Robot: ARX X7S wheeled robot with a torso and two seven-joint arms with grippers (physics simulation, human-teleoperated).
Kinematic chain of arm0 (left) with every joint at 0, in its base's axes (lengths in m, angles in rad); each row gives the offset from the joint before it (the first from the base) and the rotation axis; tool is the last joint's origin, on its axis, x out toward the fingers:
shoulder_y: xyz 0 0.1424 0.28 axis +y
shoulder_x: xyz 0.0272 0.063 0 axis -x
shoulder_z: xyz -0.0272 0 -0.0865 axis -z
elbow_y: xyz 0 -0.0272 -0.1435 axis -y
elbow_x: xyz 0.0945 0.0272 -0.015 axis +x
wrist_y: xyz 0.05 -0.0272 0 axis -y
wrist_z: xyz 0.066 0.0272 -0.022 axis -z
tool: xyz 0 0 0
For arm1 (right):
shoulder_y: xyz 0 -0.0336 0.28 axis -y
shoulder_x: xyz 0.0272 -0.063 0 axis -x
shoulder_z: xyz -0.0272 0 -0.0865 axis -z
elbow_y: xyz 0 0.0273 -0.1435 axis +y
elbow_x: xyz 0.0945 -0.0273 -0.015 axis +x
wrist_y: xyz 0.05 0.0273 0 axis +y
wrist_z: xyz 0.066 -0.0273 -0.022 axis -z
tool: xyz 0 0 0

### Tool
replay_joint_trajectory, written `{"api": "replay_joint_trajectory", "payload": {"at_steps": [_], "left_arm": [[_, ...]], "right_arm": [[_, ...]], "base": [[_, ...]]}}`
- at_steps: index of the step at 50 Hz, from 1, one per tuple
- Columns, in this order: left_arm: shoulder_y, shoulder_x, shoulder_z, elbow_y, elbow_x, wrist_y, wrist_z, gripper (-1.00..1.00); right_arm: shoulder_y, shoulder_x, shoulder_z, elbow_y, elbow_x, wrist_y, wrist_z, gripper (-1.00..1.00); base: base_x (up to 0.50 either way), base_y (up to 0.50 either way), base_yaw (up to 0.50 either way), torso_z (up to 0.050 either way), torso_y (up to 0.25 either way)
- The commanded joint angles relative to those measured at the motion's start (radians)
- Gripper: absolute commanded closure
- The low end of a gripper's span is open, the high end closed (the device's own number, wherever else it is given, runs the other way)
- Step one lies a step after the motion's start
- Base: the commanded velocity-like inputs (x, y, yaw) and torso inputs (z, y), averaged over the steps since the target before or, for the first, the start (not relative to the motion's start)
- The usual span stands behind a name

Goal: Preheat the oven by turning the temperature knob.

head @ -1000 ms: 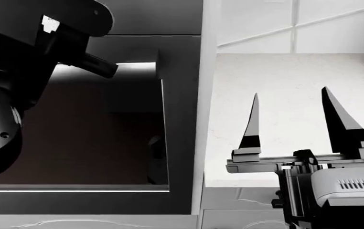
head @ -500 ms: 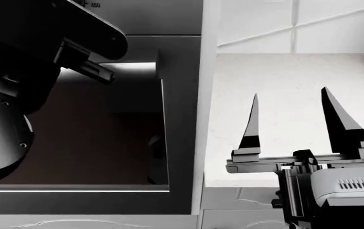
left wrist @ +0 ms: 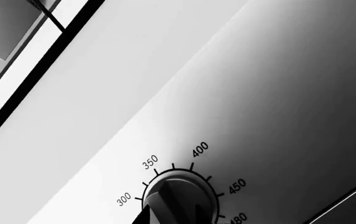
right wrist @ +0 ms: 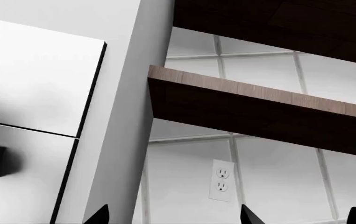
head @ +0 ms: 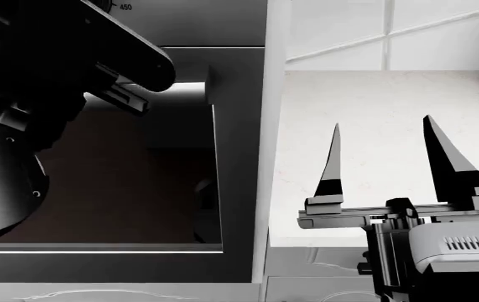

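The oven [head: 139, 189] fills the left of the head view, with its dark glass window and silver frame. Its silver control panel [left wrist: 240, 84] fills the left wrist view. The temperature knob [left wrist: 181, 198] is a dark round dial ringed by the marks 300, 350, 400, 450 and 480. My left gripper [left wrist: 176, 218] is closed in on the knob, and one dark fingertip [left wrist: 144, 217] lies on the knob's edge. In the head view my left arm [head: 46, 94] hides the knob. My right gripper [head: 382, 123] is open and empty over the white counter [head: 374, 88].
A white tiled wall [head: 390, 31] stands behind the counter. The right wrist view shows a dark wooden shelf [right wrist: 259, 116], a wall outlet [right wrist: 220, 179] and a silver upright [right wrist: 118, 116] beside the oven.
My left arm has shifted down and right in the head view and rotated, uncovering more of the oven's top. The right arm has not moved.
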Motion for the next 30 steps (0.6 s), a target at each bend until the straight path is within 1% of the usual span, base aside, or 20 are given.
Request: {"api": "replay_joint_trajectory", "payload": {"at_steps": [1, 18, 20, 30], "left_arm": [[0.010, 0.078, 0.065, -0.427, -0.186, 0.100, 0.192, 1.00], [0.007, 0.076, 0.097, -0.416, -0.150, 0.108, 0.214, 1.00], [0.008, 0.074, 0.114, -0.406, -0.126, 0.113, 0.227, 1.00], [0.004, 0.068, 0.142, -0.402, -0.101, 0.110, 0.250, 1.00]], "right_arm": [[0.001, 0.001, -0.006, -0.003, -0.002, -0.001, 0.003, -1.00], [0.005, 0.005, -0.007, -0.004, 0.002, 0.002, 0.008, -1.00], [0.006, 0.005, -0.007, -0.002, 0.003, 0.001, 0.008, -1.00], [0.006, 0.008, -0.013, 0.004, 0.002, -0.003, 0.012, -1.00]], "base": [[0.02, -0.01, -0.02, 0.000, 0.000], [0.02, -0.01, -0.02, 0.002, 0.000], [0.02, -0.01, -0.02, 0.000, 0.000], [0.02, -0.01, -0.02, 0.002, 0.000]]}}
